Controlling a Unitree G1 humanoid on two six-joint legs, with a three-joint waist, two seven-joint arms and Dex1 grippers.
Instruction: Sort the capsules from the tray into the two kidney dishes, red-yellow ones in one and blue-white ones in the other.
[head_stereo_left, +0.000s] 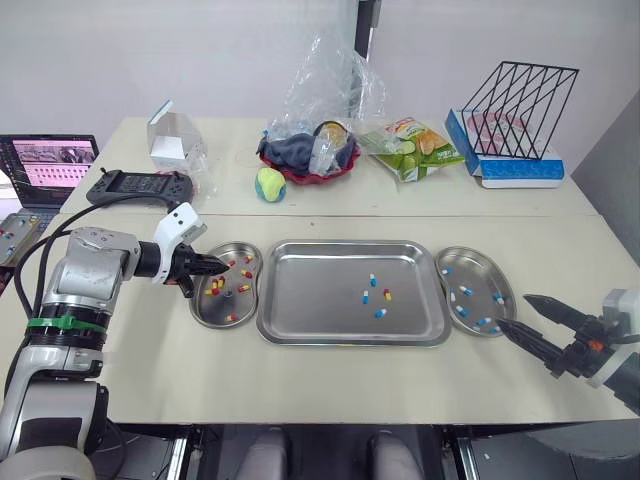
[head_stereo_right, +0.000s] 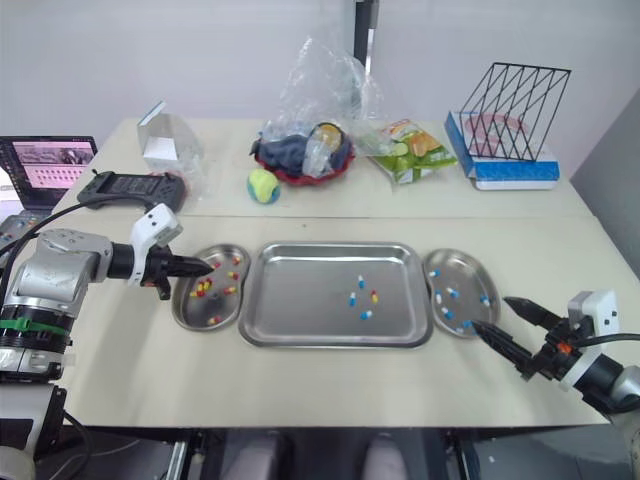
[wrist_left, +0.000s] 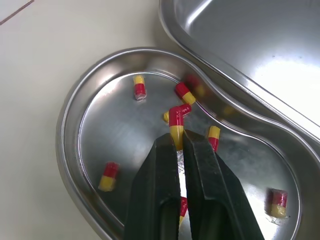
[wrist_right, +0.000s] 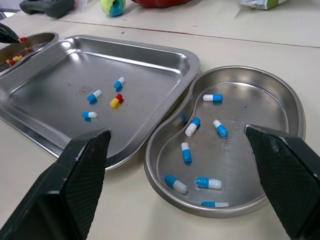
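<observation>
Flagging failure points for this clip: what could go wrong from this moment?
1. The left gripper pinches the red-yellow capsule only by its yellow end above the left steel kidney dish; it could slip or flick past the rim.
2. The right gripper, open and low beside the right steel kidney dish, might nudge that dish when reaching for the rectangular steel tray.
</observation>
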